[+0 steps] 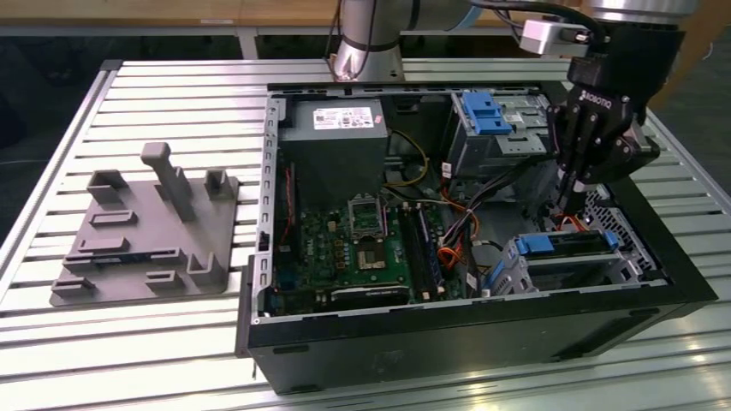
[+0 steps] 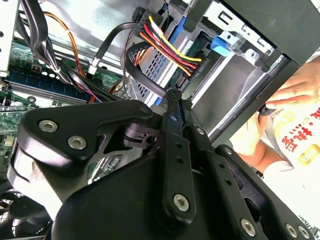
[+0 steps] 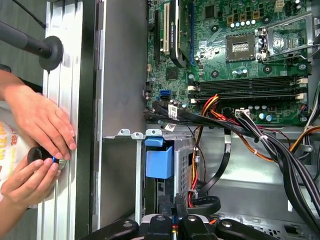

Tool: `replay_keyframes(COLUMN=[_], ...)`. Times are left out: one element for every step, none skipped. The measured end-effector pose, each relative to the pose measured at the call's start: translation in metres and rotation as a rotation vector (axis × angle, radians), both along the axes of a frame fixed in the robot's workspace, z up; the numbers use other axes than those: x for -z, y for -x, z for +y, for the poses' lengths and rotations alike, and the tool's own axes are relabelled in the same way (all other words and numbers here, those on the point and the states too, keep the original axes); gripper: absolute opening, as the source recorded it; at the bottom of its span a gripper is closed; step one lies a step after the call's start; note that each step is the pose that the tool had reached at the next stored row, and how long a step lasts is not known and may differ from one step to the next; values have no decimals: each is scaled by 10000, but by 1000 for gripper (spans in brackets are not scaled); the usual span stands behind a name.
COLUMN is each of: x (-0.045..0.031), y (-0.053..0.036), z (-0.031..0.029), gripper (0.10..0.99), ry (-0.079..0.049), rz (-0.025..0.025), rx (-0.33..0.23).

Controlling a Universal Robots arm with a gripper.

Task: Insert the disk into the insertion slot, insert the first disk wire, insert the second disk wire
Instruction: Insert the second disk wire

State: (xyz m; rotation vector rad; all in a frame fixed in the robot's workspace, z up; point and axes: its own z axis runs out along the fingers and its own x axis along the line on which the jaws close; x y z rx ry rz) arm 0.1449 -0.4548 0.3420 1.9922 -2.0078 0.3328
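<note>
This looks like a robotics lab or workshop, where a robot arm's base point(image 1: 368, 38) stands on a slatted aluminium surface point(image 1: 171, 94) carrying an opened desktop computer case point(image 1: 457, 334) and a grey moulded fixture point(image 1: 143, 235).

disk point(image 1: 567, 244) partly hidden, hands point(image 3: 42, 122) cut off

**Print in view, some of it legible**

In the exterior view you are looking at white lettering point(image 1: 595, 101) on the body of the end effector point(image 1: 567, 212) and a white label point(image 1: 346, 117) on the power supply point(image 1: 331, 154). In the second wrist view, red characters point(image 2: 294, 134) are showing on a person's white shirt point(image 2: 292, 177).
</note>
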Motion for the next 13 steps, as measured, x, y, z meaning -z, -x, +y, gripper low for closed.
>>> replay_keyframes(x=[-5, -11, -20, -28, -34, -37, -39, -41, -41, -41, -41, -42, -42], y=[0, 0, 0, 0, 0, 0, 0, 0, 0, 0, 0, 0, 0], z=[-5, -9, -10, -12, -13, -19, -25, -33, -41, -52, -65, -78, -91], gripper=[149, 149, 149, 149, 149, 149, 149, 149, 149, 149, 149, 149, 149], ry=[-10, -14, -19, -32, -48, -79, -126, -182, -246, -317, -428, -532, -630], rz=[0, 0, 0, 0, 0, 0, 0, 0, 0, -3, -12, -21, -29], rx=[0, 0, 0, -2, -6, -8, -10, -11, -12, -12, -11, -12, -13])
